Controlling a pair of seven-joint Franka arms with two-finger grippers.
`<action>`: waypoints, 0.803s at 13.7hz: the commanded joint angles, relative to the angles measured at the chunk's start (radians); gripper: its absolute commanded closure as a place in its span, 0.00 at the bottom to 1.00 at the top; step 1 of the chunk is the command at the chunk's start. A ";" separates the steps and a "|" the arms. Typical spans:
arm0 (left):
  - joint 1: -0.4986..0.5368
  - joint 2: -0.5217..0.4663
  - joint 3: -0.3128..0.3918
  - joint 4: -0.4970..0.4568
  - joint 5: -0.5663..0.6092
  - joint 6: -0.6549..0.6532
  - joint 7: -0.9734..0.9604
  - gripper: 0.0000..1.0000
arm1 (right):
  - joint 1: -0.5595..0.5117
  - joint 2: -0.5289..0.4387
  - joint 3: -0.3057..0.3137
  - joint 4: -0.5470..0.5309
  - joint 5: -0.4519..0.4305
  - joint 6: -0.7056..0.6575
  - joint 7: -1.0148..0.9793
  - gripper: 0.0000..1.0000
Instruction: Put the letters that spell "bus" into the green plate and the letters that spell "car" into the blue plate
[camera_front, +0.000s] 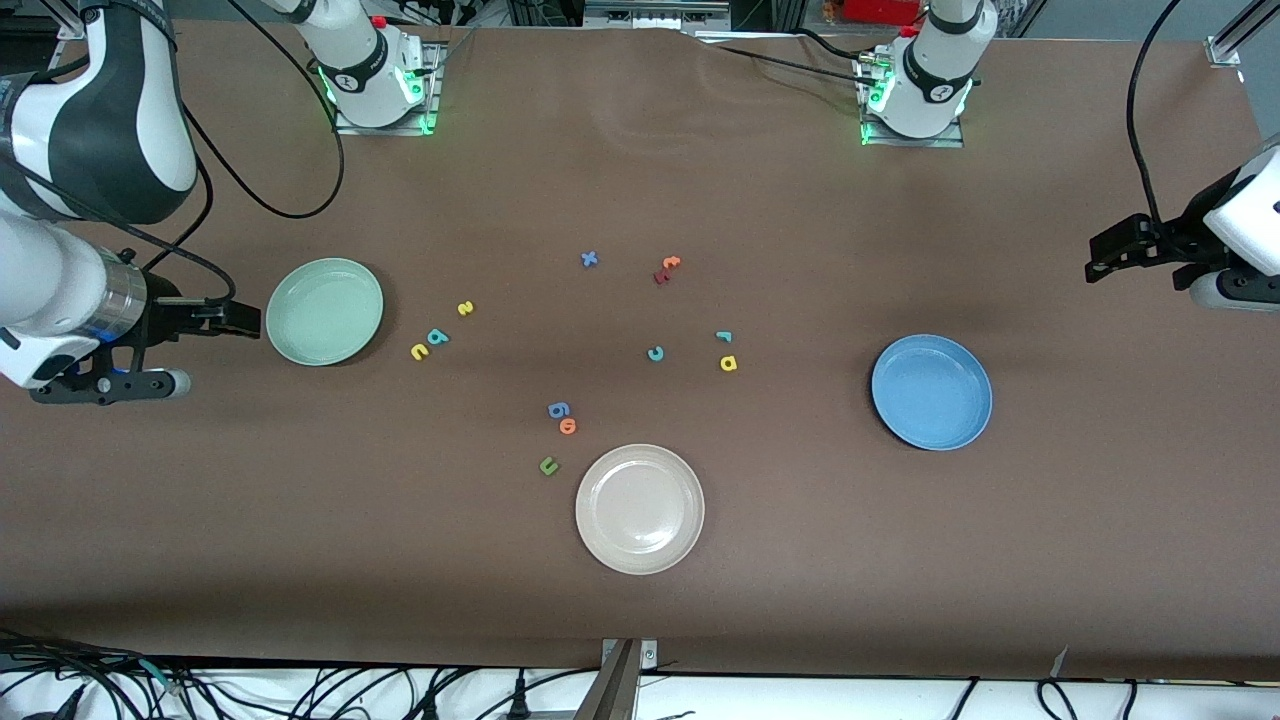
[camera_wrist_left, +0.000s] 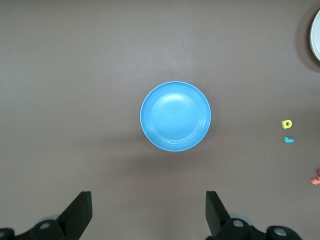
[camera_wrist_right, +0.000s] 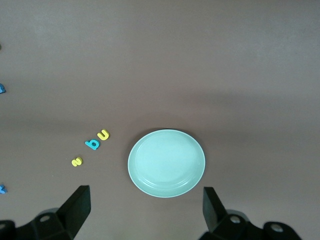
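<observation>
Right pincer released, jaws wide, nothing between them; it hangs at the right arm's end of the table, just beside the green plate. Left pincer also released and empty, hanging at the left arm's end near the blue plate. Neither has begun a pick. Both plates bare. Beside the green plate lie the yellow u and teal b, nearly touching, with the yellow s a little apart and farther from the camera. Mid-table, toward the blue plate: teal c, teal r, yellow a, the r and a close together. Letters lie flat, each turned at its own angle; long axes too small to read with confidence. Judgement: foam, so very light, soft, a bit springy, not fragile; thin and low on the table, so pinch across the outer edges, gently, lest one squirt out or drag its neighbour.
</observation>
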 joint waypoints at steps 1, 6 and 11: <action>-0.007 -0.011 0.003 -0.012 0.016 0.010 0.017 0.00 | -0.003 -0.019 0.002 -0.016 0.017 -0.002 0.008 0.00; -0.007 0.016 0.003 -0.005 0.014 0.010 0.013 0.00 | -0.003 -0.019 0.002 -0.016 0.017 -0.002 0.008 0.00; -0.007 0.018 0.003 -0.005 0.016 0.010 0.013 0.00 | -0.003 -0.019 0.002 -0.016 0.019 -0.005 0.010 0.01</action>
